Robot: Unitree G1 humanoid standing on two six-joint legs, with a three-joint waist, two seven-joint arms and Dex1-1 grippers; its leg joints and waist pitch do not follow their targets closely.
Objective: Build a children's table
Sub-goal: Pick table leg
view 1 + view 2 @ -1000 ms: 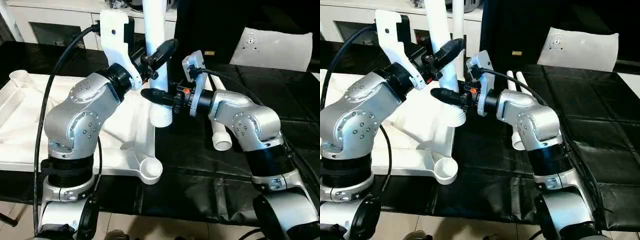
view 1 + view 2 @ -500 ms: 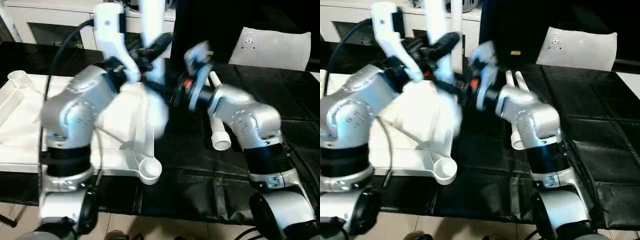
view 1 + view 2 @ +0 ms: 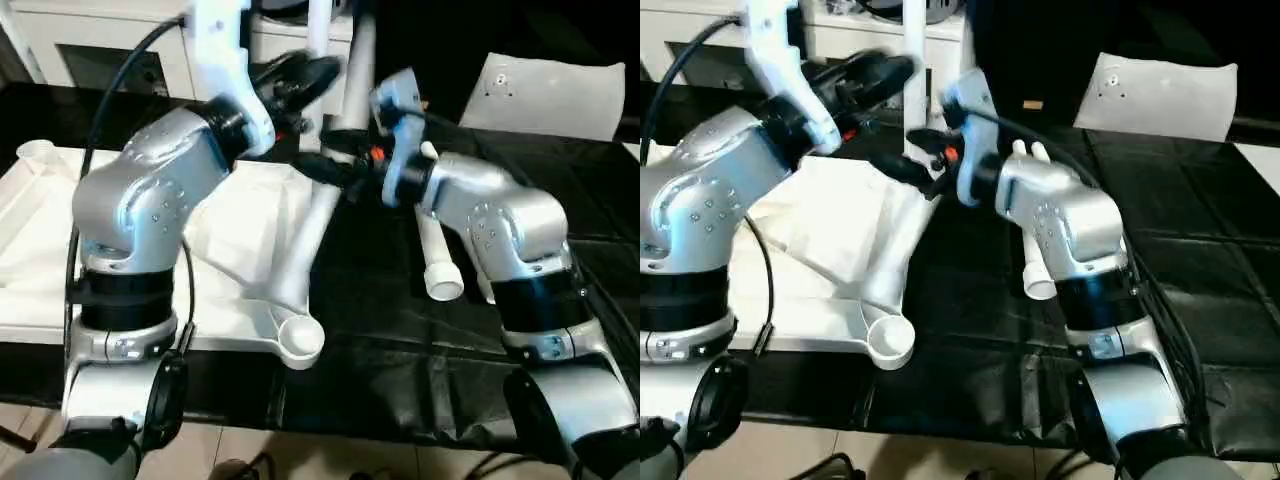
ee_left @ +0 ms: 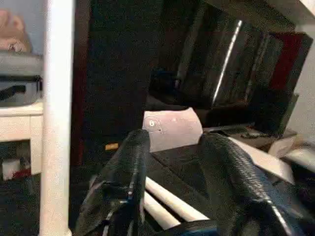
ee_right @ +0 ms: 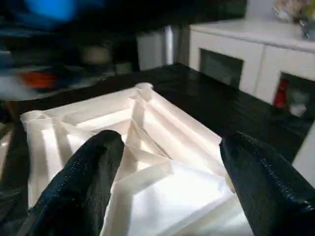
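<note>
The children's table top (image 3: 40, 250) lies upside down on the left, ribs up, with a round corner socket (image 3: 300, 340) at its near right. One white leg (image 3: 318, 215) leans steeply across the top's right edge, its upper end toward the right. My left gripper (image 3: 305, 75) is beside the leg's upper part, and its fingers (image 4: 135, 147) stand apart with nothing between them. My right gripper (image 5: 170, 147) is wide open over the ribbed underside (image 5: 142, 142), close to the leaning leg's middle. Two more legs (image 3: 435, 240) lie on the black table.
A white curved panel stands at the back right, at the table's far edge. A white cabinet (image 3: 100, 50) stands behind, and a thin white upright post (image 3: 912, 60) rises behind my left gripper.
The leg stood upright between both grippers a second ago and now leans over. My right gripper has opened wider, and both arms have shifted upward.
</note>
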